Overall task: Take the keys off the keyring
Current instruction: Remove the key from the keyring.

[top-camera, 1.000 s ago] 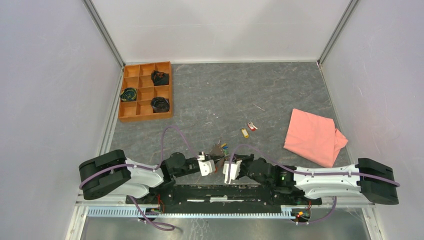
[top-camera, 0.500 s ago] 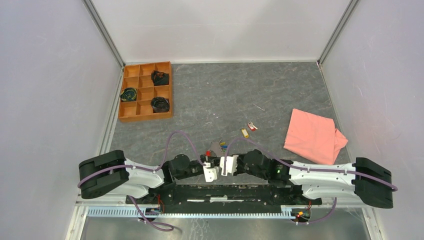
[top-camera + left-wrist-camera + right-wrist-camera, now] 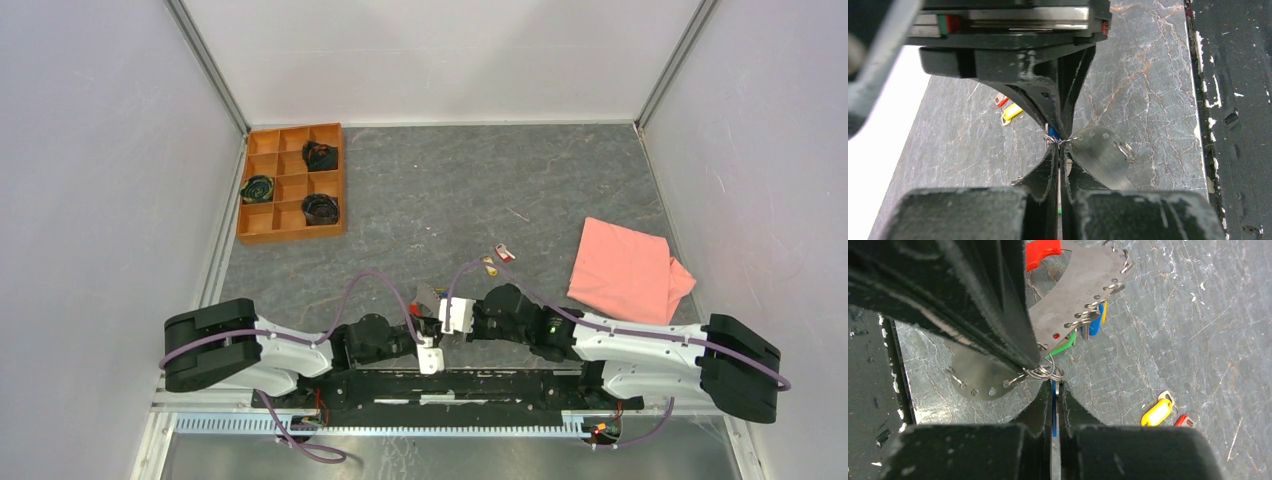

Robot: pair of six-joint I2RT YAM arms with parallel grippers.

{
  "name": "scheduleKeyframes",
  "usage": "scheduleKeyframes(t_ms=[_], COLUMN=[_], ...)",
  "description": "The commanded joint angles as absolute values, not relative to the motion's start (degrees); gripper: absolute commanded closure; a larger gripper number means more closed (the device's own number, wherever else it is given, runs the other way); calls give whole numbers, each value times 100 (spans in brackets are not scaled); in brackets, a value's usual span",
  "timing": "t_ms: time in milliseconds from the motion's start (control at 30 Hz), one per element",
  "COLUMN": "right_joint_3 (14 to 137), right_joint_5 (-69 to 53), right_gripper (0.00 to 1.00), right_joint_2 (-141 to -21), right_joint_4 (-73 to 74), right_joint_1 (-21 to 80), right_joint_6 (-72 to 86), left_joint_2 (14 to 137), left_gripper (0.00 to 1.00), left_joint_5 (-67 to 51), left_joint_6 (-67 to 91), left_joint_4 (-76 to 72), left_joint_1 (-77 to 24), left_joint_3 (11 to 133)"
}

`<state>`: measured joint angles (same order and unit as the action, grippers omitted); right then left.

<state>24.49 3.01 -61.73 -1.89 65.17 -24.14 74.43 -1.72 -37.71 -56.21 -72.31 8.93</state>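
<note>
Blue plastic of one key [image 3: 1052, 410] sat pinched in your right gripper [image 3: 1054, 390] while the left gripper [image 3: 1059, 150] clamped its split ring [image 3: 1045, 372] on the steel keyring plate [image 3: 1083, 280], low over the table [image 3: 420, 200] by its near edge, so you seemed to be working that key off and likely needed a careful twisting pull next.

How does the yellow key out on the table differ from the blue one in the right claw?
The yellow key lies loose on the table, clear of the metal plate; the blue key is pinched in the right claw, by the small rings at the plate's edge. The yellow key shows whole and flat; the blue key only as an edge-on sliver. Both are small coloured plastic keys.
</note>
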Motion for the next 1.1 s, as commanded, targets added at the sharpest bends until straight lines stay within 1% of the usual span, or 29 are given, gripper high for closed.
scheduleKeyframes(t_ms=[0,100,267,500,667,767,933,1067], right_joint_3=[2919,2977,3117,3371,3486,3802,4033,4040], right_joint_5=[15,21,-314,-479,-519,-750,-1358,-1231], right_gripper=[100,100,100,100,100,100,100,100], right_joint_2=[-6115,-6064,-6166,-6479,-6374,-6407,-6291,-6076], right_joint_4=[-459,-384,-158,169,259,639,1002,1206], right_joint_1=[6283,6152,5929,5822,5786,5776,5791,5789], right_joint_6=[-2242,-2233,-2188,-2109,-2075,-2075,-2101,-2075], left_joint_2=[7625,7719,7759,7829,7863,7910,8015,8170], left_gripper=[98,98,98,98,98,98,98,98], left_joint_5=[-223,-189,-87,-18,166,193,416,607], left_joint_6=[-4103,-4142,-4255,-4350,-4389,-4403,-4220,-3905], left_joint_4=[-5528,-5492,-5320,-5220,-5253,-5260,-5710,-6532], left_joint_1=[-7441,-7491,-7607,-7755,-7785,-7790,-7776,-7681], left_joint_3=[1115,1124,1179,1204,1183,1196,1098,868])
